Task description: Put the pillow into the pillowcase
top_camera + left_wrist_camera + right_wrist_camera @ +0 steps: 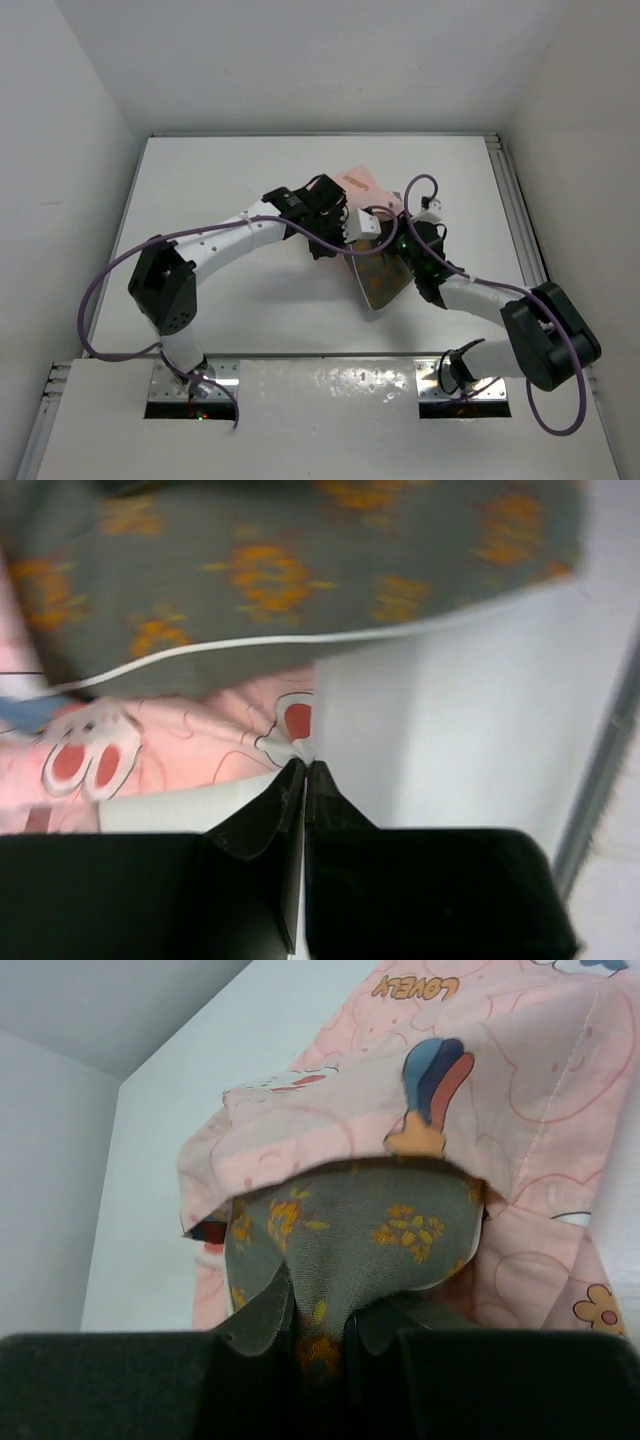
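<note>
The olive-brown pillow with orange dots has its far end tucked under the mouth of the pale pink rabbit-print pillowcase. My right gripper is shut on the pillow close to the pillowcase's mouth, with fabric bunched between the fingers. My left gripper is shut on a pinch of the pillowcase at its edge, just below the pillow and its pale piping. From above, the pillow sticks out toward the arms and the pillowcase lies beyond it, both partly hidden by the two wrists.
The white table is boxed in by white walls on three sides. A metal rail runs along its right edge. Purple cables loop off both arms.
</note>
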Controlling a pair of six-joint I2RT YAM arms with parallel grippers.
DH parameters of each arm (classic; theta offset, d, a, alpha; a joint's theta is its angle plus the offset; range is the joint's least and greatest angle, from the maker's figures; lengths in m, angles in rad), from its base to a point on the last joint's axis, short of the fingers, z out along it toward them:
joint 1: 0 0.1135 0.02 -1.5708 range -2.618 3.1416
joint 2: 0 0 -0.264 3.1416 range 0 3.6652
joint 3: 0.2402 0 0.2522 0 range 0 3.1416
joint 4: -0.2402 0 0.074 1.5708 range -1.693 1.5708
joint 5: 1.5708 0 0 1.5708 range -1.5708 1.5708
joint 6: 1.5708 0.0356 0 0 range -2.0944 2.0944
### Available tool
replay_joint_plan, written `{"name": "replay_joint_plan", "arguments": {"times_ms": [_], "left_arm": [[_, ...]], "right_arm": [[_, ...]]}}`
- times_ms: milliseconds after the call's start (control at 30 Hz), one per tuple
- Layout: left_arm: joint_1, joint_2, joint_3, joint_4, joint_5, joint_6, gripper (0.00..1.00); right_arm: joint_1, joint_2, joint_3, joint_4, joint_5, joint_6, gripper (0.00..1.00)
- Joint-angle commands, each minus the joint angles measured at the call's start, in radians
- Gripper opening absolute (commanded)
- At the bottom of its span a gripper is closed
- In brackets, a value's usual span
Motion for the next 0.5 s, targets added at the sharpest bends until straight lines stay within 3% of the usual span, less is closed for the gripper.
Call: {"name": "replay_joint_plan", "arguments": {"times_ms": [0, 200, 467], "left_arm": [[-0.065, -0.032, 0.046, -0.189, 0.179, 0.146, 0.0], [-0.094, -0.014, 0.095, -0.261, 0.199, 0.261, 0.0], [-0.099, -0.009, 0.132, -0.285, 0.205, 0.275, 0.0]], "right_arm": [[-0.002, -0.041, 0.066, 0.082, 0.109, 0.026, 0.0], [0.003, -0.026, 0.04, 0.046, 0.152, 0.064, 0.0], [0.003, 0.033, 0.062, 0.043, 0.183, 0.057, 0.0]]}}
